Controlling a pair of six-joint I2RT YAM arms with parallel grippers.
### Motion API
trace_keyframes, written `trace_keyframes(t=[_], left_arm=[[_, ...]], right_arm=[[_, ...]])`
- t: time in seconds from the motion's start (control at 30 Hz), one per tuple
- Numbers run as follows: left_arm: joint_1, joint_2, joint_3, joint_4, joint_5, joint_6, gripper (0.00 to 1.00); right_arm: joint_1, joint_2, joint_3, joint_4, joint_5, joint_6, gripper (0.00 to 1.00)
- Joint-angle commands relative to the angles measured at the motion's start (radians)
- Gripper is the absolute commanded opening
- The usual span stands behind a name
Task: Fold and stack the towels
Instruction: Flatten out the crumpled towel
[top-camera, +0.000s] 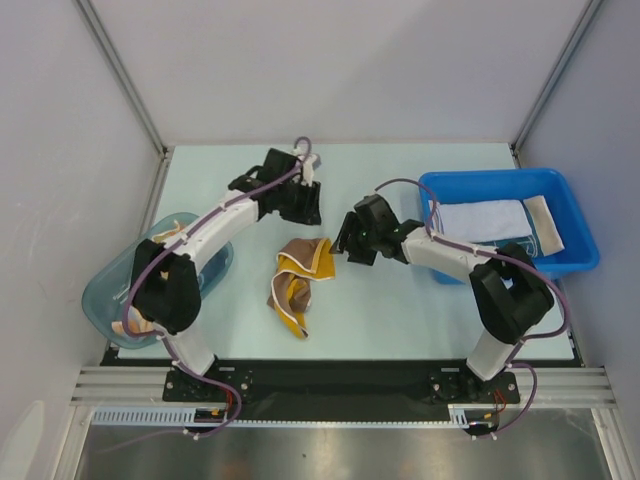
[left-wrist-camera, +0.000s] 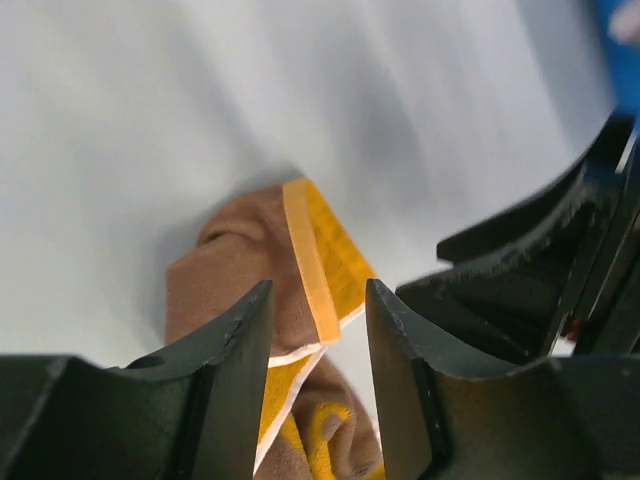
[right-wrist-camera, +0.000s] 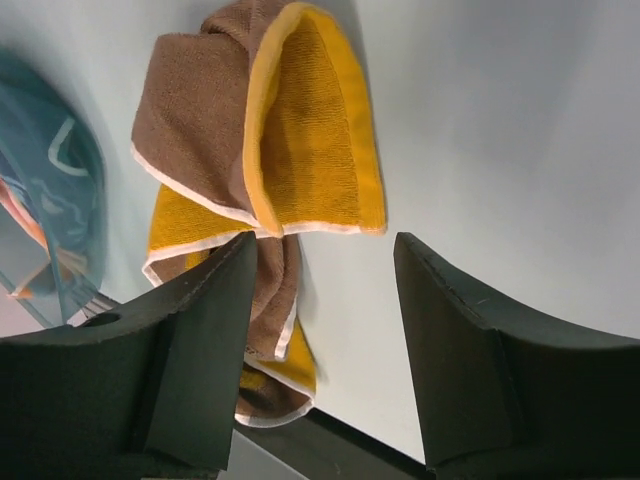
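Brown and yellow soft cloth towel (top-camera: 298, 282): crumpled, unfolded, middle of the pale worktop (top-camera: 400, 300).
Left hand (left-wrist-camera: 318, 300): partly open, holding nothing.
Right hand (right-wrist-camera: 322, 255): partly open, holding nothing.
Done: white folded towel (top-camera: 480, 218) in the blue plastic bin (top-camera: 570, 265), right of frame.
Left: probably most of the folding.

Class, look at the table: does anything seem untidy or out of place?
Yes. The brown and yellow towel lies crumpled and twisted mid-table, while the white towel lies flat in the blue bin.
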Motion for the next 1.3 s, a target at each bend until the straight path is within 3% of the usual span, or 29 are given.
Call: trace_keyframes(t=[0.0,0.13,0.17,0.37,0.9,1.0,1.03,1.07,1.17,1.27], left_arm=[[-0.113,-0.027,-0.024,-0.093,-0.196,0.262,0.47],[-0.188,0.001,-0.07,-0.064,-0.27,0.248,0.46],[-0.198,0.007,-0.076,-0.06,-0.343,0.241,0.46],[-0.255,0.041,-0.142,-0.028,-0.425,0.161,0.47],[-0.332,0.114,-0.216,0.035,-0.531,0.069,0.5],[-0.331,0.13,-0.202,0.022,-0.586,0.06,0.38],[-0.33,0.133,-0.184,0.002,-0.604,0.06,0.31],[-0.329,0.136,-0.169,-0.013,-0.627,0.061,0.17],[-0.294,0.141,-0.098,-0.063,-0.666,0.064,0.0],[-0.231,0.128,-0.038,-0.073,-0.611,0.072,0.0]], right_arm=[[-0.022,-0.031,-0.02,0.024,0.05,0.027,0.61],[-0.077,-0.149,-0.08,0.006,0.105,-0.008,0.58],[-0.086,-0.172,-0.092,0.003,0.127,-0.028,0.58],[-0.148,-0.303,-0.109,-0.025,0.142,-0.074,0.58],[-0.166,-0.349,-0.158,0.018,0.115,-0.085,0.59],[-0.166,-0.346,-0.163,0.018,0.121,-0.074,0.59],[-0.159,-0.338,-0.162,0.02,0.126,-0.068,0.58],[-0.151,-0.328,-0.162,0.023,0.13,-0.057,0.57],[-0.102,-0.26,-0.137,0.027,0.159,-0.017,0.57],[-0.045,-0.159,-0.1,0.052,0.172,0.032,0.58]])
